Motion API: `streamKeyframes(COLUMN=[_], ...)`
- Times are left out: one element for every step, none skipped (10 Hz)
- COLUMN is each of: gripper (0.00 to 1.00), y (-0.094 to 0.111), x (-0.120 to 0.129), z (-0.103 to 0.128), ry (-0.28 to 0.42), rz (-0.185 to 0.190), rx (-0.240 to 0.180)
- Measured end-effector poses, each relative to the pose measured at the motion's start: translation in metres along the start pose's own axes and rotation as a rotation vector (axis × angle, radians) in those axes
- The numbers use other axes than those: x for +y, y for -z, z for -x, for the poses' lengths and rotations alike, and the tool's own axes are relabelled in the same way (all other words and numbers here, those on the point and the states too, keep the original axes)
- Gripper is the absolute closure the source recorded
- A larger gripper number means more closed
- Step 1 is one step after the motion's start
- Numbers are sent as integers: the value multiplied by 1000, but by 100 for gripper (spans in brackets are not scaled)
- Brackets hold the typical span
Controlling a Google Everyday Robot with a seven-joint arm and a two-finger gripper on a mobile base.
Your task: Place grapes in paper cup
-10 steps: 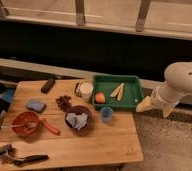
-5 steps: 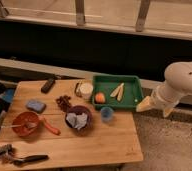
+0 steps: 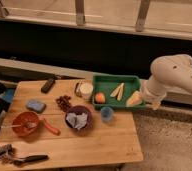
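Grapes lie loose on the counter toward its middle-left, just beside the paper cup, which stands upright to their right and a little farther back. We judge the step in hand to be the reach: the gripper hangs off the counter's right end, just beside the green tray and well apart from the bunch, its jaws wide and holding nothing. To do it well we would travel high over the tray and cup, drop straight onto the bunch with the jaws spanning it, and close gently, since the berries look soft and lumpy and a sideways nudge could tip the light cup. Nearest us a dark-handled tool lies on the pale wooden top. Next come an orange bowl, a dark purple bowl with something pale crumpled inside, and a small blue cup, all round and smooth-looking. Then come the knobbly dark-red bunch, a flat blue sponge, and the cream cylinder with its round rim. Farther back the shallow rectangular tray carries a round orange fruit and pale wedges.
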Motion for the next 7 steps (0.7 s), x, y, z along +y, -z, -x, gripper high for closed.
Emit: streamKeyframes(gripper=[25, 25, 25, 25, 25, 25, 25], y=[0, 0, 1, 3, 4, 5, 6], x=[26, 53, 77, 105, 132, 160, 189], z=[5, 8, 10, 12, 13, 12, 10], ry=[33, 66, 97, 132, 169, 207, 254], rz=[11, 23, 36, 49, 63, 78, 95], rx=[-7, -13, -19, -27, -34, -39, -39])
